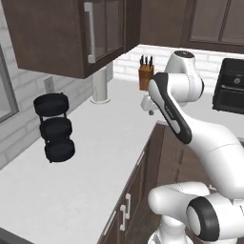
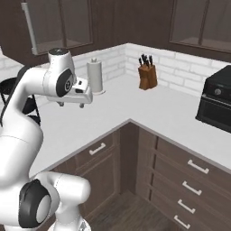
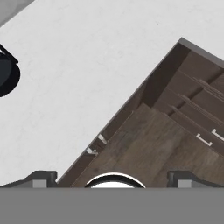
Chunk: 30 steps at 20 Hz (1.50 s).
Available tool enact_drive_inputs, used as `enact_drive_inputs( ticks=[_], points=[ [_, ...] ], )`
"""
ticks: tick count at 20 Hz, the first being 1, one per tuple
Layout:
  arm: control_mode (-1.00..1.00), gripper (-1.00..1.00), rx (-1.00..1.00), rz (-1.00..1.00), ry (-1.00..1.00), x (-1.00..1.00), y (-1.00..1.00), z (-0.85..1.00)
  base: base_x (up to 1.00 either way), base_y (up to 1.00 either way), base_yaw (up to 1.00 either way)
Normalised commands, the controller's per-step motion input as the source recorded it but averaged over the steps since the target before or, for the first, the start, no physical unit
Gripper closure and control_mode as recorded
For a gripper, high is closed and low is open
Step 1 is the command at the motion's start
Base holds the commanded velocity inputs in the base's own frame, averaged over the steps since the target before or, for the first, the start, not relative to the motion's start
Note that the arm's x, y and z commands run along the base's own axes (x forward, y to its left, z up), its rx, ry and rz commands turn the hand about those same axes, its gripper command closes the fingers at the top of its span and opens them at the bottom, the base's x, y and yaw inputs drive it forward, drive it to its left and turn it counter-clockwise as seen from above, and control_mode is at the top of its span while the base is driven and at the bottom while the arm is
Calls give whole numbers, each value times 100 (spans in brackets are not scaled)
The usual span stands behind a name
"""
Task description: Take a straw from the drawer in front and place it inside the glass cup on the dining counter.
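My gripper (image 2: 71, 105) hangs open and empty high above the white wall counter (image 2: 149, 110), near its inner corner, pointing down. It is also in the left base view as the gripper (image 1: 150, 111). In the hand view its two fingertips (image 3: 42, 177) stand wide apart at the bottom, over the counter edge and the wood floor. A dark brown drawer (image 2: 96, 152) with a pale bar handle sits shut just under the counter, the same drawer (image 1: 141, 159) below the arm. The straw, the glass cup and the dining counter are out of view.
A black three-tier stand (image 1: 55, 127) and a paper towel roll (image 2: 94, 76) stand on the counter's left part. A knife block (image 2: 147, 74) is in the corner and a black oven (image 2: 216, 101) at the right. More shut drawers (image 2: 198, 168) run below it.
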Motion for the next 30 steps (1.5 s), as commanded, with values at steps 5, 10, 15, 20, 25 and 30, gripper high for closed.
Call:
enact_drive_inputs(
  ticks=[5,10,15,20,25,30],
  points=[
    [100,-100,0,0,0,0,0,0,-4,7,-6],
    [100,-100,0,0,0,0,0,0,0,7,-3],
    [100,-100,0,0,0,0,0,0,-8,16,0],
    [-100,-100,2,0,1,0,-1,-23,0,7,0],
    [-100,-100,27,-1,-11,-6,-55,-95,0,0,0],
    [-100,-100,33,-1,-15,-24,-62,-95,0,0,0]
  ],
)
